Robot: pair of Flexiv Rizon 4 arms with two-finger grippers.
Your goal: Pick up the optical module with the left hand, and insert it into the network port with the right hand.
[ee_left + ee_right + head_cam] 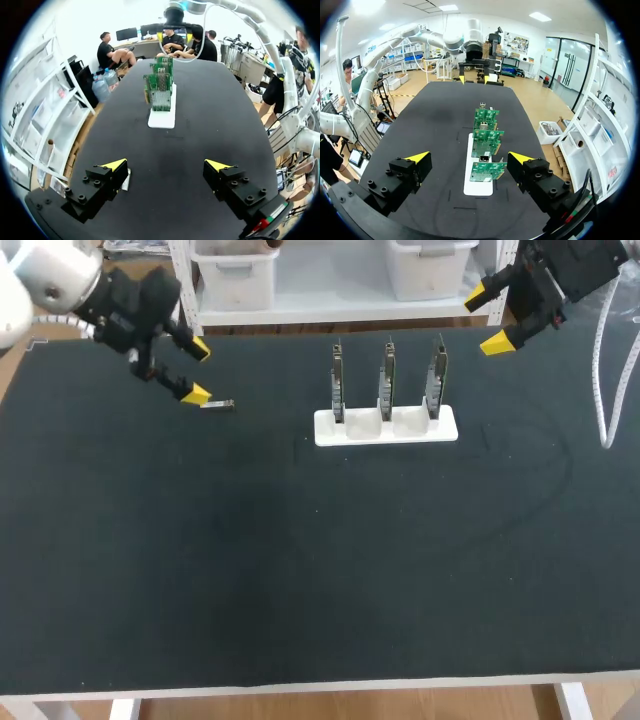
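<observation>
The optical module (218,404), a small silver bar, lies flat on the black table at the far left. My left gripper (198,371) hangs open just above and left of it. In the left wrist view the module (127,179) shows beside one finger, on the inner side of that open gripper (166,164). A white stand (385,426) holds three upright green network cards (386,380) at the far middle. My right gripper (488,319) is open and raised beyond the stand's right end. In the right wrist view the open gripper (469,158) holds nothing, with the cards (485,170) ahead.
A white cable (603,390) hangs over the table's far right side. The black mat (300,560) stretches to the near edge. The left arm's gripper (475,78) appears far beyond the cards in the right wrist view.
</observation>
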